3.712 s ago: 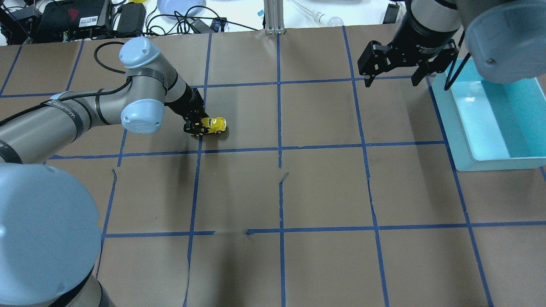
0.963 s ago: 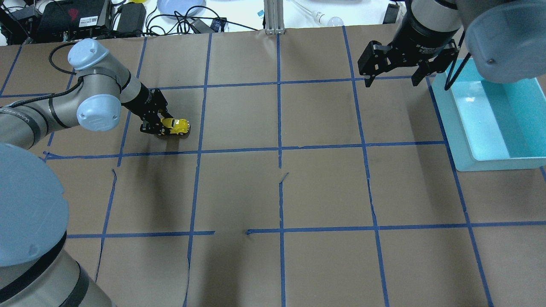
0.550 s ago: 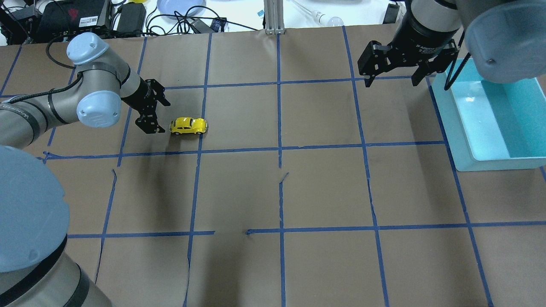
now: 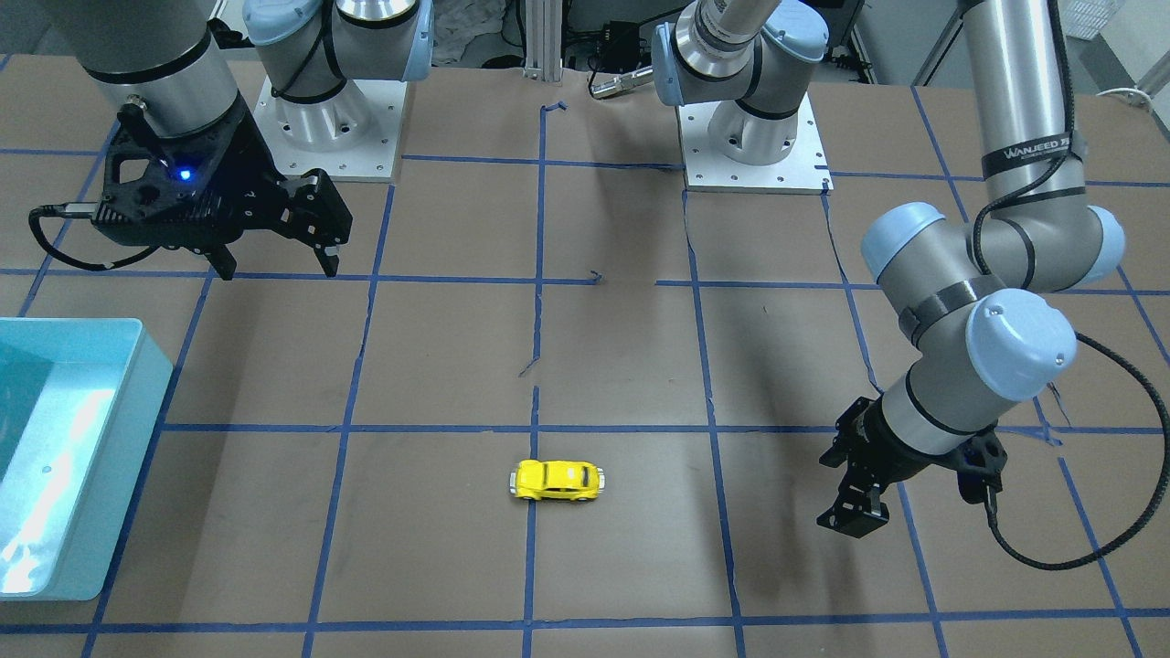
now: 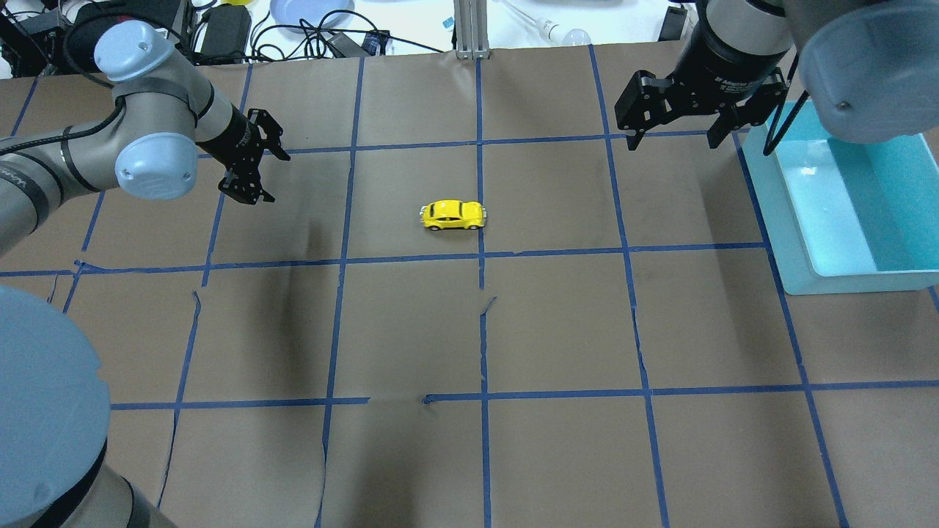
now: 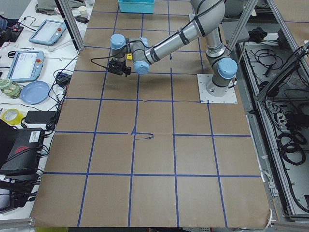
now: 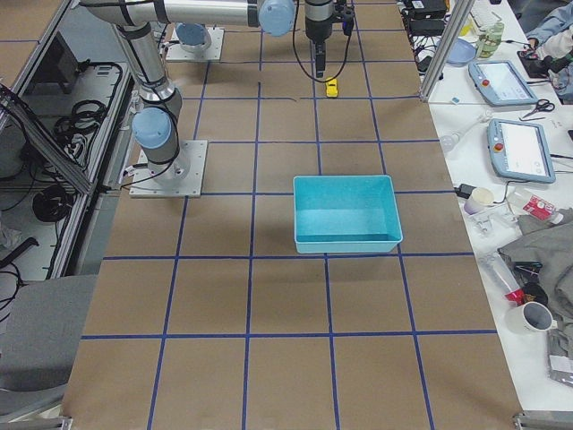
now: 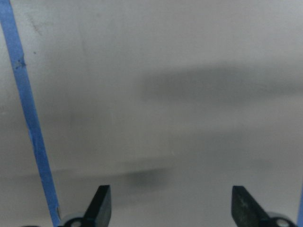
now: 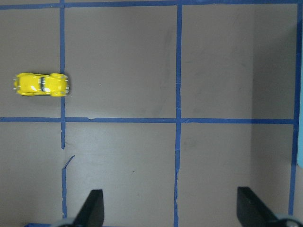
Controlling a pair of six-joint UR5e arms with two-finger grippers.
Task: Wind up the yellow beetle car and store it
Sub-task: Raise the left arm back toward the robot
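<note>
The yellow beetle car [image 5: 453,215] stands free on the brown paper near the table's middle, on a blue tape line; it also shows in the front view [image 4: 557,481] and the right wrist view [image 9: 41,84]. My left gripper [image 5: 275,177] is open and empty, well to the car's left and above the table; its wrist view [image 8: 173,208] shows only bare paper between the fingers. My right gripper [image 5: 671,139] is open and empty, hovering at the far right next to the teal bin [image 5: 777,220].
The teal bin is empty at the table's right edge, seen also in the front view [image 4: 155,384]. Cables, a blue plate and devices lie beyond the table's far edge [image 5: 308,15]. Blue tape lines grid the paper.
My left gripper pulled the car leftward, then opened and let it go. The car has rolled right to the table's middle. The left gripper has drawn back and up; the right arm has not moved.
</note>
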